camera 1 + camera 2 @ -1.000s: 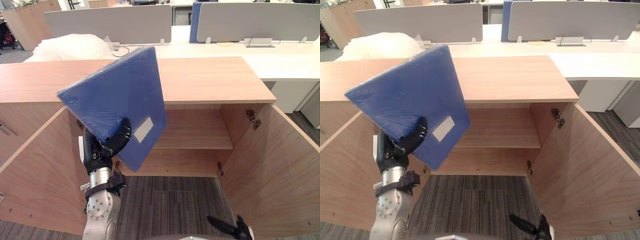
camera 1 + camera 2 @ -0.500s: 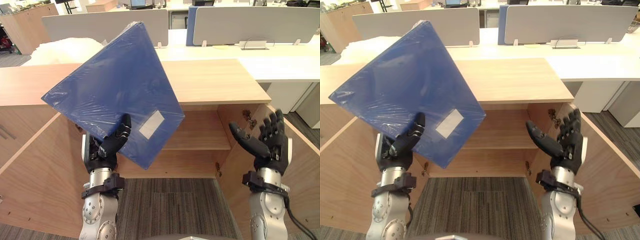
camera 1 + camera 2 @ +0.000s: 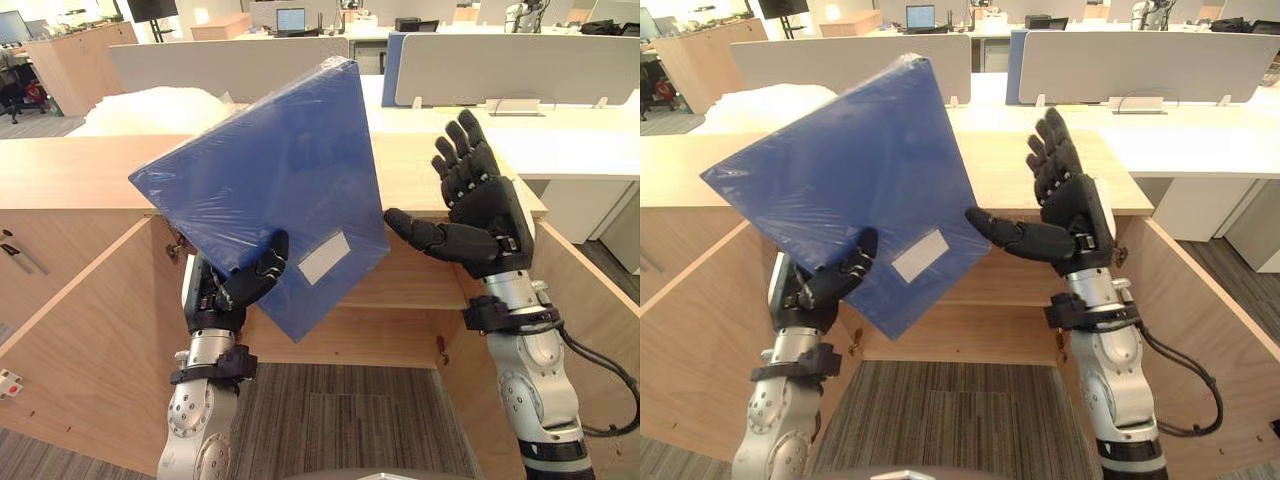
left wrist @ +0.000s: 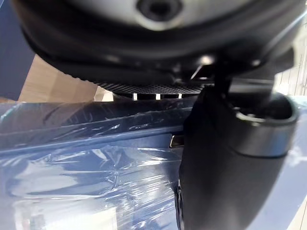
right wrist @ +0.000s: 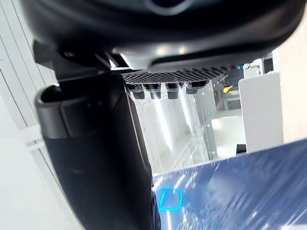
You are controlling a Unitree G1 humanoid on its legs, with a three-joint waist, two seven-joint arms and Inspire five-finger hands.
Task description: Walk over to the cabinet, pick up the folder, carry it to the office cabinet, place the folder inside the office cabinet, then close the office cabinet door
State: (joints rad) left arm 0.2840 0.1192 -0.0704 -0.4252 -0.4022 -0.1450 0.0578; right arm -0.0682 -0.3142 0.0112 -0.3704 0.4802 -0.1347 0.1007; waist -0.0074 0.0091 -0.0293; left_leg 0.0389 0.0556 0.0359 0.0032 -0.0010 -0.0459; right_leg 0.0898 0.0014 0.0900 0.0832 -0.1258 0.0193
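A blue folder (image 3: 275, 190) wrapped in clear film, with a white label, is held up tilted in front of the open wooden cabinet (image 3: 440, 160). My left hand (image 3: 240, 290) grips its lower edge, thumb curled over the front face; the folder's glossy face (image 4: 86, 182) lies under the thumb (image 4: 225, 177) in the left wrist view. My right hand (image 3: 475, 215) is raised just right of the folder, fingers straight and spread, thumb reaching toward the folder's right edge without touching it. The folder's blue surface (image 5: 240, 191) appears past the right hand (image 5: 96, 158) in the right wrist view.
The cabinet's two doors stand swung out, the left door (image 3: 70, 350) and the right door (image 3: 590, 320) flanking me. One shelf (image 3: 410, 285) sits inside. A bundle of white plastic wrap (image 3: 150, 105) lies on the desk behind the cabinet. Office desks with grey dividers (image 3: 520, 65) stand behind.
My right hand has risen from beside the right door up to the folder's right edge. My left hand has turned the folder slightly and shifted it right.
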